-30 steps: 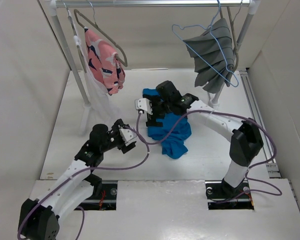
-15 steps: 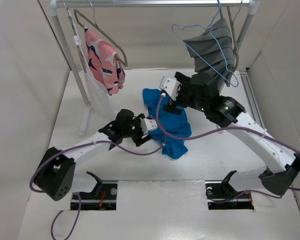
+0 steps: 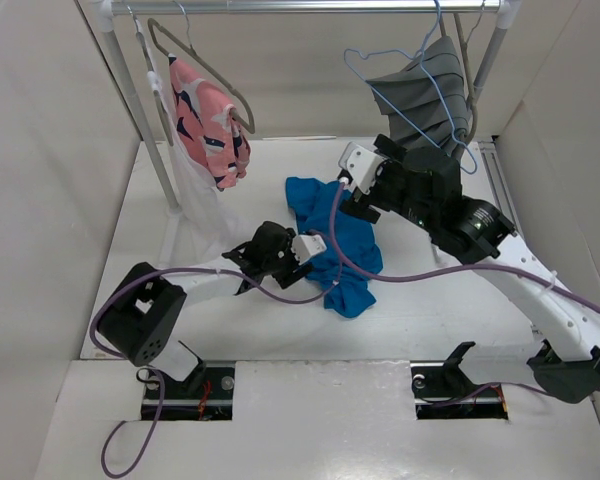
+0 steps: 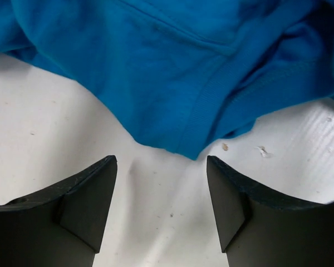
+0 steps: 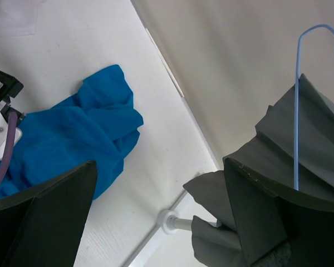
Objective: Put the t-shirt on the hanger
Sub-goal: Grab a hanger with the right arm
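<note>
The table (image 3: 430,300) carries the t-shirt (image 3: 365,255), which lies crumpled in a heap. Behind the t-shirt and to its right, the hanger (image 5: 295,111) hangs against a grey garment (image 3: 430,95). The right gripper (image 5: 156,167) is raised near the t-shirt's far edge, its fingers apart and empty. The left gripper (image 4: 160,178) is just at the t-shirt's near-left hem, also spread wide and holding nothing.
</note>
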`<state>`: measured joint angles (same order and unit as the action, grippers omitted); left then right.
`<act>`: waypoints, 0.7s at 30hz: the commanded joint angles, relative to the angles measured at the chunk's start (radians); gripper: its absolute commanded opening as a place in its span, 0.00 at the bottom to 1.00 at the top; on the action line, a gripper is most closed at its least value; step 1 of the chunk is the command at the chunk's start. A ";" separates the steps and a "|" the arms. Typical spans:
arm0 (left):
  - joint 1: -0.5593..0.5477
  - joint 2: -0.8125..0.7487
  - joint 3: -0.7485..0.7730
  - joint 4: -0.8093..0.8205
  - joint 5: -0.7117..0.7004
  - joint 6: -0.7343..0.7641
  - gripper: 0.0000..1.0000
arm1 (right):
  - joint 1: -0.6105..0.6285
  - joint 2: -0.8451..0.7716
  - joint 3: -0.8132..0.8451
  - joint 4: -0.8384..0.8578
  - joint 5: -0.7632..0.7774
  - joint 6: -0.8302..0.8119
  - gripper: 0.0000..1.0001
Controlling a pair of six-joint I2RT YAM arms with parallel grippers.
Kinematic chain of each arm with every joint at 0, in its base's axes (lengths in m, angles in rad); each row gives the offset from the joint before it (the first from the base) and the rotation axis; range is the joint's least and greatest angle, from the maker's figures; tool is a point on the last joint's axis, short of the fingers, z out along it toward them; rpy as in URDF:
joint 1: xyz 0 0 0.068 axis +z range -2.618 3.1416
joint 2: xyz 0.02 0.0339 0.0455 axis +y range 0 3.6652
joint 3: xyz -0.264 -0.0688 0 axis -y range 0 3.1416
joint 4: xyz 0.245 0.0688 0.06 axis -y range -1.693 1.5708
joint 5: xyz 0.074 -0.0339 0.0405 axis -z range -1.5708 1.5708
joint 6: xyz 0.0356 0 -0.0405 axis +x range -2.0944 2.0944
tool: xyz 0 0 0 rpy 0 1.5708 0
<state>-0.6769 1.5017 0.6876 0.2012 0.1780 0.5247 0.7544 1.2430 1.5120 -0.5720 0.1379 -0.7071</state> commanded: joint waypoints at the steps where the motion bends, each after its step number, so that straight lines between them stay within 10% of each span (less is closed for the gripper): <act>1: 0.002 -0.002 0.043 0.061 -0.040 -0.009 0.62 | 0.011 -0.036 0.030 0.020 0.026 -0.005 1.00; 15: -0.018 0.068 0.092 0.009 0.005 0.118 0.71 | -0.009 -0.059 0.002 0.030 0.057 -0.023 1.00; 16: -0.018 0.068 0.092 0.009 0.005 0.118 0.64 | -0.021 -0.085 -0.009 0.041 0.057 -0.023 1.00; 19: -0.018 0.077 0.101 0.009 0.005 0.083 0.03 | -0.043 -0.100 -0.009 0.070 0.011 -0.023 1.00; 21: 0.008 0.068 0.128 -0.046 0.043 0.043 0.00 | -0.053 -0.111 0.010 0.070 -0.038 -0.023 1.00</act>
<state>-0.6880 1.5776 0.7601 0.1989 0.1776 0.6106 0.7212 1.1706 1.4929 -0.5674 0.1562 -0.7300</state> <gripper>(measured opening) 0.014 0.995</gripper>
